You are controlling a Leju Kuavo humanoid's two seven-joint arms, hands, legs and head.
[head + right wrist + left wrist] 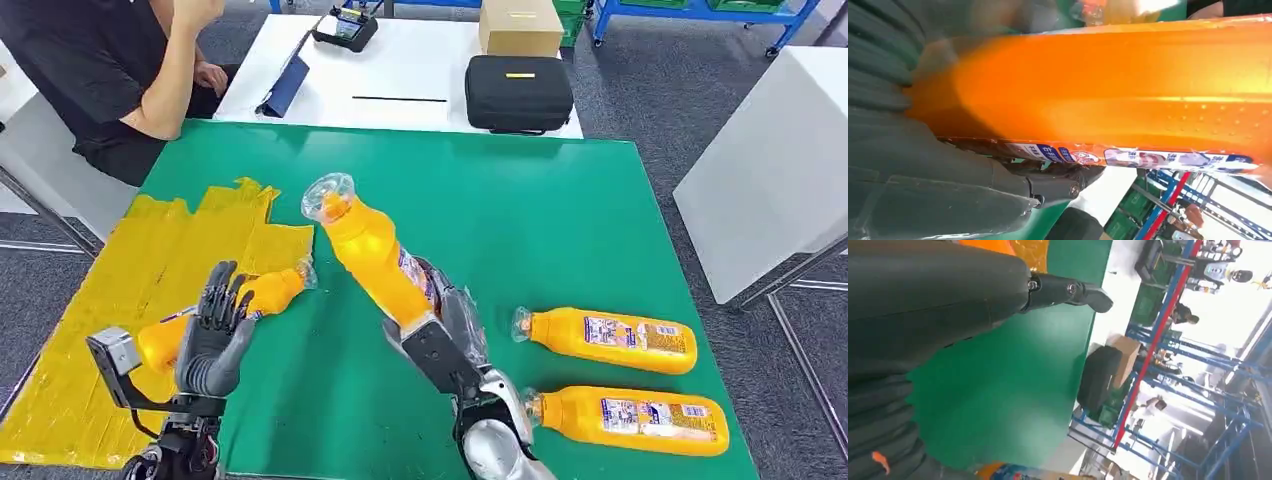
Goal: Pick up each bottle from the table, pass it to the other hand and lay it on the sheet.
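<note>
1. Green felt-like table top [560, 220] fills the head view. The right hand [440, 335] grips a tall orange plastic bottle [375, 255] by its lower body, holding it tilted above the table with its clear cap up and to the left. The left hand [215, 335] is raised beside it, fingers spread and holding nothing. Behind that hand a second orange bottle [270, 292] lies on the crumpled yellow sheet [130, 270]. Two more orange bottles [610, 340] [635, 420] lie on their sides on the table to the right. A person in black [110, 70] sits at the far left corner.
2. Left wrist view: the grey thumb [1073, 292] juts out over the green table, holding nothing.
3. Right wrist view: the held bottle [1108, 100] lies across the hand, label strip visible.
</note>
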